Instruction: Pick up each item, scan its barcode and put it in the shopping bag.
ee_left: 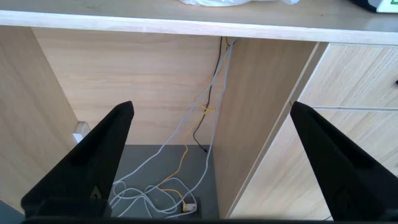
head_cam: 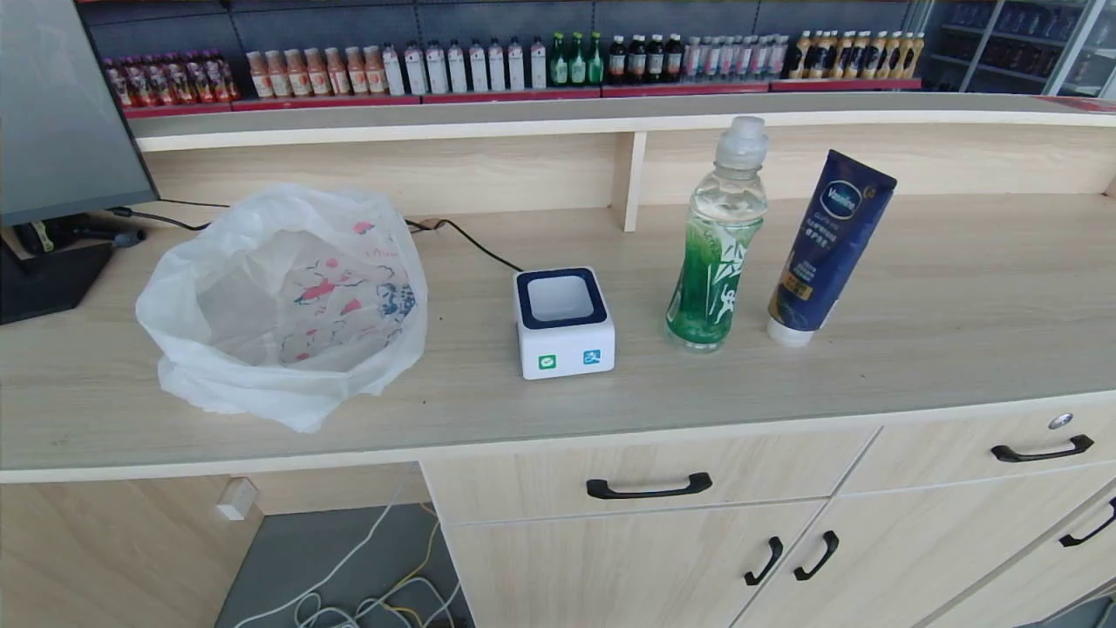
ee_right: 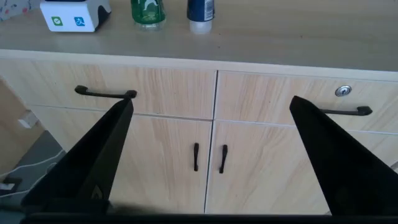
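Green bottle [head_cam: 717, 253] and blue tube [head_cam: 828, 249], seemingly upright, right of scanner [head_cam: 563, 323]; left gripper [ee_left: 210, 155] and right gripper [ee_right: 210, 155] fingers apart.

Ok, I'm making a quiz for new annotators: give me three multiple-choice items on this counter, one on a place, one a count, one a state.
1. Where is the scanner?
A) between the shopping bag and the green bottle
B) inside the bag
C) on the floor
2. How many items await scanning?
A) one
B) two
C) four
3. How is the shopping bag?
A) tied shut
B) folded flat
C) standing open
Key: 1A, it sits on the counter between them; 2B, the bottle and the blue tube; 3C, its mouth gapes upward.
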{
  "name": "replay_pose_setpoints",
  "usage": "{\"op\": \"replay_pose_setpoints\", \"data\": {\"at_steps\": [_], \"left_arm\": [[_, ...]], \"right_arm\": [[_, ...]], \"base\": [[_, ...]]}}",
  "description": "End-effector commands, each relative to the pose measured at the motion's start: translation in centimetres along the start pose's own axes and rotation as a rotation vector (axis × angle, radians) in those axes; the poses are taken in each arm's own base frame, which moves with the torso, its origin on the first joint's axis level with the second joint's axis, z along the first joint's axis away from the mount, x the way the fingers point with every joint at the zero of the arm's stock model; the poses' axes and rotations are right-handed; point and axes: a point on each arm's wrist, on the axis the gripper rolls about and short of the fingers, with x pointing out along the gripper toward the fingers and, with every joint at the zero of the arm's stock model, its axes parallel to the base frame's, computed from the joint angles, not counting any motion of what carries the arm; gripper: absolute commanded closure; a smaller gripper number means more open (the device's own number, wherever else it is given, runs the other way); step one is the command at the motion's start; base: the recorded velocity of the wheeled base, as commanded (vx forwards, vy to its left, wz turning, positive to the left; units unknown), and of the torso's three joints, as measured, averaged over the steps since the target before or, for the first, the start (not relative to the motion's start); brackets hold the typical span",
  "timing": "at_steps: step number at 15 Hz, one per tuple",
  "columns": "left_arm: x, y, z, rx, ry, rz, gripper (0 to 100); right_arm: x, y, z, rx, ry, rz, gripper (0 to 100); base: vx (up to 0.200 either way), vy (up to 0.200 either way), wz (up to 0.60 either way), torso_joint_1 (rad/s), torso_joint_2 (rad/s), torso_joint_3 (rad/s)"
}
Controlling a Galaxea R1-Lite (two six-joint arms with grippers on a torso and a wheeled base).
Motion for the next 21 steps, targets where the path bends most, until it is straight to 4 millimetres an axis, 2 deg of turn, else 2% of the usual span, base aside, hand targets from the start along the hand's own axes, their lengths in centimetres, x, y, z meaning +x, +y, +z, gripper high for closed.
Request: {"op": "replay_pose_setpoints", "data": {"at_steps": [1, 2, 5, 8, 10, 11, 12, 13, 17, 18, 21], "left_arm": [[0.0, 0.0, 0.0, 0.0, 0.0, 0.0, 0], [0.0, 0.0, 0.0, 0.0, 0.0, 0.0, 0], [0.0, 0.0, 0.0, 0.0, 0.0, 0.0, 0], [0.0, 0.0, 0.0, 0.0, 0.0, -0.001, 0], [0.0, 0.0, 0.0, 0.0, 0.0, 0.0, 0], [0.0, 0.0, 0.0, 0.0, 0.0, 0.0, 0], [0.0, 0.0, 0.0, 0.0, 0.0, 0.0, 0], [0.0, 0.0, 0.0, 0.0, 0.0, 0.0, 0], [0.0, 0.0, 0.0, 0.0, 0.0, -0.001, 0], [0.0, 0.0, 0.0, 0.0, 0.0, 0.0, 0], [0.0, 0.0, 0.0, 0.0, 0.0, 0.0, 0]], "right_arm": [[3.4, -0.6, 1.4, -0.017, 0.058, 0.042, 0], [5.1, -0.7, 2.3, -0.042, 0.044, 0.082, 0], [8.4, -0.6, 3.2, -0.055, 0.051, 0.161, 0], [11.0, -0.2, 4.8, -0.087, 0.037, 0.223, 0], [12.9, 0.7, 5.7, -0.091, 0.053, 0.297, 0], [12.9, 0.7, 5.7, -0.09, 0.055, 0.299, 0], [14.7, 1.4, 6.8, -0.088, 0.059, 0.344, 0], [15.6, 1.9, 7.0, -0.089, 0.067, 0.369, 0], [18.6, 3.7, 6.5, -0.093, 0.101, 0.437, 0], [19.8, 4.3, 6.1, -0.091, 0.088, 0.438, 0], [21.7, 6.0, 5.6, -0.057, 0.045, 0.475, 0]], "base": [[0.0, 0.0, 0.0, 0.0, 0.0, 0.0], [0.0, 0.0, 0.0, 0.0, 0.0, 0.0], [0.0, 0.0, 0.0, 0.0, 0.0, 0.0], [0.0, 0.0, 0.0, 0.0, 0.0, 0.0], [0.0, 0.0, 0.0, 0.0, 0.0, 0.0], [0.0, 0.0, 0.0, 0.0, 0.0, 0.0], [0.0, 0.0, 0.0, 0.0, 0.0, 0.0], [0.0, 0.0, 0.0, 0.0, 0.0, 0.0], [0.0, 0.0, 0.0, 0.0, 0.0, 0.0], [0.0, 0.0, 0.0, 0.0, 0.0, 0.0], [0.0, 0.0, 0.0, 0.0, 0.0, 0.0]]}}
